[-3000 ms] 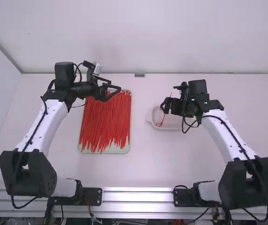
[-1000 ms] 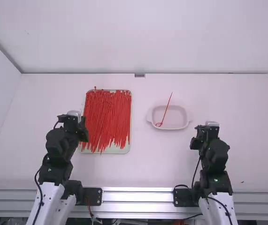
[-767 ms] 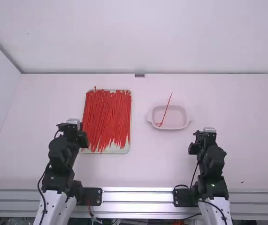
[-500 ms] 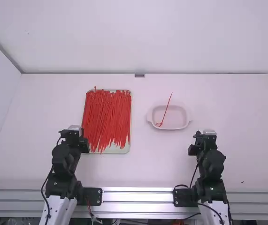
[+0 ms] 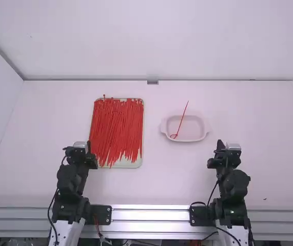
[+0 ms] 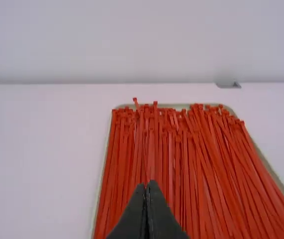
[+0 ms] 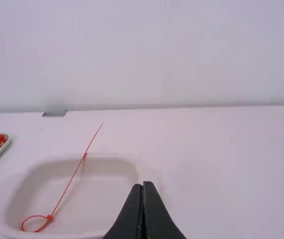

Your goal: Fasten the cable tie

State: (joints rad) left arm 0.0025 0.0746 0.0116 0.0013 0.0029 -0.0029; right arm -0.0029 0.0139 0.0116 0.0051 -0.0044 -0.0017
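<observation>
A fastened red cable tie (image 5: pixel 179 124) lies in the white dish (image 5: pixel 201 126), its loop (image 7: pixel 34 222) on the dish floor and its long tail (image 7: pixel 84 154) sticking out over the far rim. Many loose red cable ties (image 5: pixel 116 130) cover a flat tray (image 5: pixel 140 164). Both arms are folded back at the table's near edge. My left gripper (image 6: pixel 147 185) is shut and empty, just short of the tray's near end. My right gripper (image 7: pixel 142 187) is shut and empty too, on the near side of the dish (image 7: pixel 10 199).
A small grey fitting (image 5: pixel 152 81) sits at the table's far edge against the white back wall. Bare white tabletop surrounds the tray and dish on all sides.
Both arms have pulled back from the tray and dish and folded down to the near edge. The looped tie stays in the dish where the right gripper left it.
</observation>
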